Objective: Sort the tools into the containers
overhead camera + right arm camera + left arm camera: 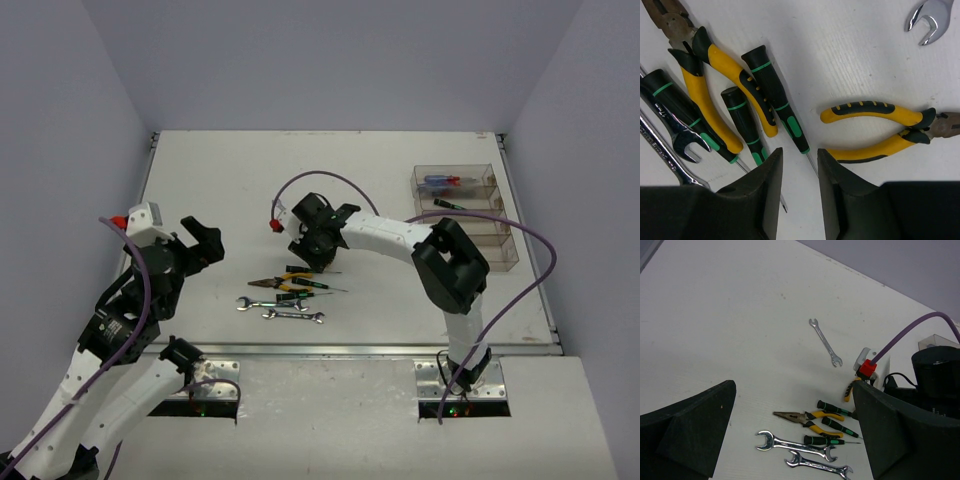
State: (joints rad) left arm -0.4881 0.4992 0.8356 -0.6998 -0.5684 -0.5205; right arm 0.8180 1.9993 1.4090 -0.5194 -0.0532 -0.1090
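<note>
Several tools lie bunched near the desk's near edge: right gripper (pixel 799 162), jaws narrowly parted and pinching nothing, should close squarely on the thin black-and-green-handled screwdriver (pixel 776 95), clear of the yellow-handled pliers (pixel 725 65) just beside it, then carry it to the clear smoky plastic bins (pixel 495 255) by the right edge, while left gripper (pixel 205 240) hangs spread wide near the left edge.
</note>
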